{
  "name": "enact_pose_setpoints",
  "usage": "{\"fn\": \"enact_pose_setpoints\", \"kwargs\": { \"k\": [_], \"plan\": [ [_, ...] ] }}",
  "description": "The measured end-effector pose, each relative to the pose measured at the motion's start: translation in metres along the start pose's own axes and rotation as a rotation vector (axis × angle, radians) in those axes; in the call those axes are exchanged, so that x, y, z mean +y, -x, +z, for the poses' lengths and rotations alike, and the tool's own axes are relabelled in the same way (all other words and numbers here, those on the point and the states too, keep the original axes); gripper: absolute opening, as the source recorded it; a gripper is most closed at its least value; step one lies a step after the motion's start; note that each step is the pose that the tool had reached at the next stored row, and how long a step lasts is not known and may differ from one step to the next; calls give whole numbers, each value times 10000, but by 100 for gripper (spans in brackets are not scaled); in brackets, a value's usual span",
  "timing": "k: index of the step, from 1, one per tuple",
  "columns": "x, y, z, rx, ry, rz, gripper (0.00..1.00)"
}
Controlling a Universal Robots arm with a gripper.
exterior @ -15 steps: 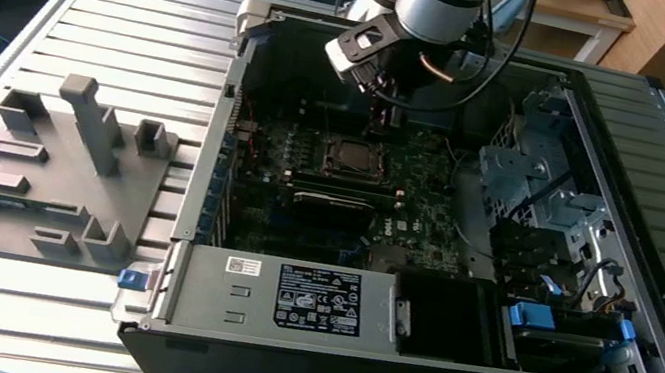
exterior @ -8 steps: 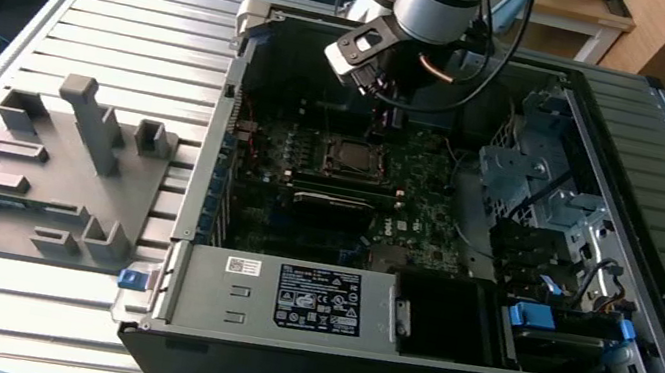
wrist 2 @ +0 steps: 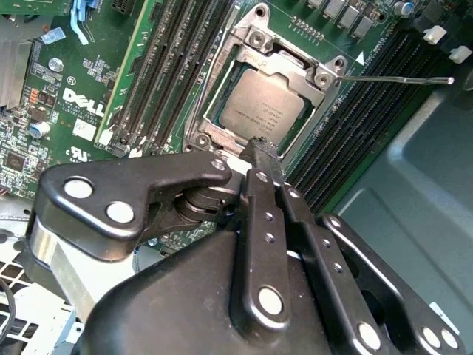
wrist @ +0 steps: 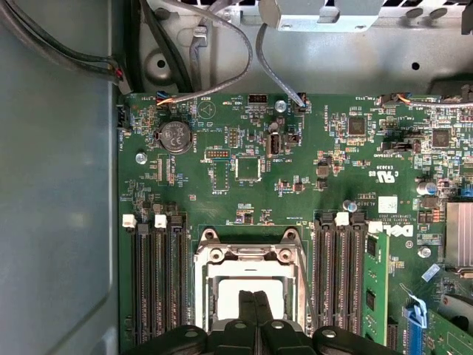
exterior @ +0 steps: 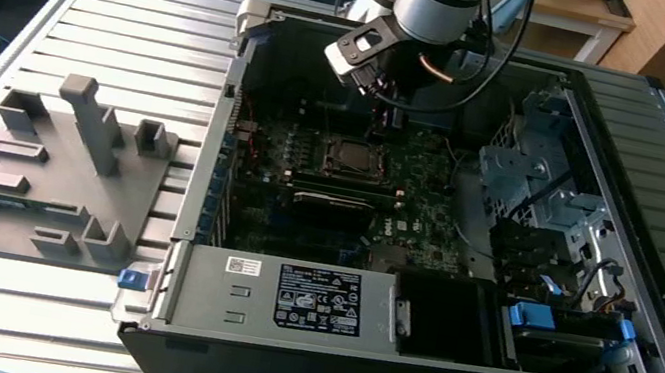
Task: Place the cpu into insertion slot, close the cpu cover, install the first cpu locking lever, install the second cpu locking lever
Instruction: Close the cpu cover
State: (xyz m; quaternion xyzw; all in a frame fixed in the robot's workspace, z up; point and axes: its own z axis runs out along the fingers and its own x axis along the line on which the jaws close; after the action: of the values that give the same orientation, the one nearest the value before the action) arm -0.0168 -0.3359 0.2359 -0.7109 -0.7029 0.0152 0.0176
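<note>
With the black pincer (wrist 2: 260, 146) pinched together and empty, the dull silver-grey square cpu (wrist 2: 255, 103) sits just past its tips in the dark metal-rimmed insertion slot (wrist 2: 222, 81), the shiny windowed cpu cover (wrist 2: 292, 70) apparently down, while a thin steel locking lever (wrist 2: 399, 78) farther off seems unlatched.

The silver-grey cpu (wrist 2: 255, 109) sat flat in the insertion slot (wrist 2: 207, 133); the shiny cpu cover (wrist 2: 288, 70) lay lowered around it.
</note>
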Motion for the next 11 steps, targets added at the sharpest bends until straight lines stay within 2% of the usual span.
{"fn": "enact_pose_setpoints", "kwargs": {
  "k": [3, 11],
  "plan": [
    [0, 0, 0, -5, 0, -137, 11],
    [0, 0, 1, -49, -2, -1092, 11]
  ]
}}
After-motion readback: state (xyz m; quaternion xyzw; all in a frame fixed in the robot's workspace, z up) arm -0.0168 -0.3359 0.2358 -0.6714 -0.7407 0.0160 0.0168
